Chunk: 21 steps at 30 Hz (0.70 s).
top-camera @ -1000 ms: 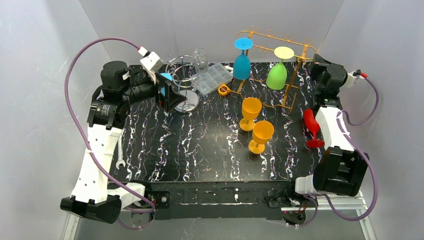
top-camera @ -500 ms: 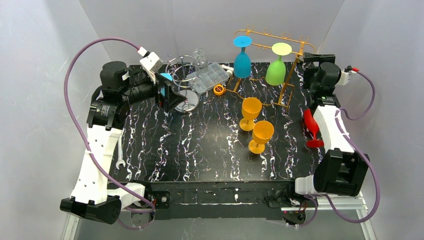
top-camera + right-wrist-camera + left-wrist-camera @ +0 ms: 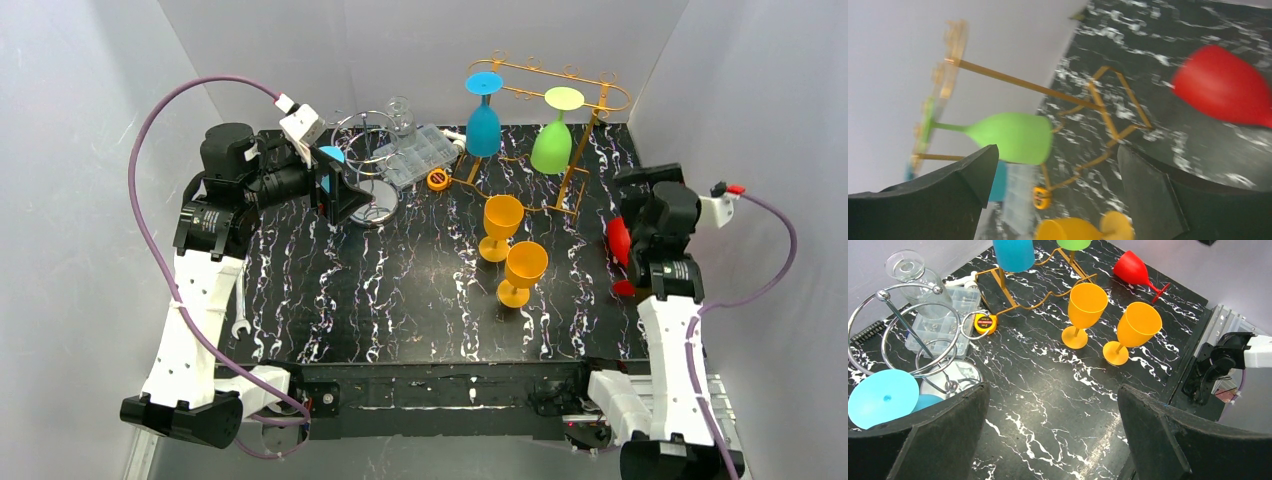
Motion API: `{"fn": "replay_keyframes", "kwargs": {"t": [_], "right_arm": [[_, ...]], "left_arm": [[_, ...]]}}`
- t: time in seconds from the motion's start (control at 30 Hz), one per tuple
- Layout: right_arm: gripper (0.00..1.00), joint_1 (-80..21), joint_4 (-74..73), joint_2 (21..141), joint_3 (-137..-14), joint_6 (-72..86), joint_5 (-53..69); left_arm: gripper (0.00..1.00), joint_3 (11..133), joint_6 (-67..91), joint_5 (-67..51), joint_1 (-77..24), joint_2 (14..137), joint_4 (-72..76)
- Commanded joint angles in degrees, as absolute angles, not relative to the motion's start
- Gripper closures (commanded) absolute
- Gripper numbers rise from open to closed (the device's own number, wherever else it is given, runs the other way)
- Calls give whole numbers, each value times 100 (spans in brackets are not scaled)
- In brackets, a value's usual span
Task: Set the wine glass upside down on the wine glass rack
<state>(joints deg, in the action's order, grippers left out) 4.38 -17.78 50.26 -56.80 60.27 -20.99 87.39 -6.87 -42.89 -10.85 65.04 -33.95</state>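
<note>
Right gripper [image 3: 1056,152] – jaws wide apart, nothing between them. It sits at the right edge of the top view, well apart from the rack. Just beside its wrist a red wine glass [image 3: 618,240] lies on its side on the table [image 3: 400,290], partly hidden by the arm. In the right wrist view the red glass is in the upper right, not touching either finger.

The green wine glass [image 3: 552,150] hangs upside down on the gold wine glass rack [image 3: 590,100], upper right of centre in the top view – foot on the top rails, bowl pointing down. A blue wine glass [image 3: 483,128] hangs the same way on the same rack, to the left of the green one. In front of the rack, about mid-frame, the far orange wine glass [image 3: 502,225] and the near orange wine glass [image 3: 524,270] stand upright on the table, just beside each other.

Left gripper [image 3: 1053,390] – jaws also wide apart and empty, in the upper left of the top view. Beside it is a chrome wire stand [image 3: 370,140]. A light blue wine glass [image 3: 883,397] shows at the lower left of the left wrist view, right by the left finger; cannot tell if they touch. Behind the stand, along the top edge of the table, are a clear glass [image 3: 400,112] and a clear plastic box [image 3: 425,155]. A yellow tape measure [image 3: 438,179] lies between the box and the rack's foot. A wrench [image 3: 241,325] lies at the left edge of the table.
</note>
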Motion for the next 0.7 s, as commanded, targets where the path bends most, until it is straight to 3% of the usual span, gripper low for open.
{"fn": "replay_keyframes", "kwargs": {"t": [0.0, 0.13, 0.33, 0.67], "right_arm": [[2, 417, -2832, 4610, -5123, 5605, -2782], [2, 508, -2760, 4618, -4696, 5107, -3311], [2, 545, -2313, 5569, -4782, 3881, -4398], [2, 562, -2540, 6828, -4692, 3309, -4175]], "left_arm": [[1, 8829, -586, -4429, -1105, 6352, -3463], [1, 8796, -467, -4471, -1106, 6423, -3446], [1, 8749, -359, -4553, -1102, 6414, -3307], [1, 8759, -277, -4645, -1107, 6340, -3270]]}}
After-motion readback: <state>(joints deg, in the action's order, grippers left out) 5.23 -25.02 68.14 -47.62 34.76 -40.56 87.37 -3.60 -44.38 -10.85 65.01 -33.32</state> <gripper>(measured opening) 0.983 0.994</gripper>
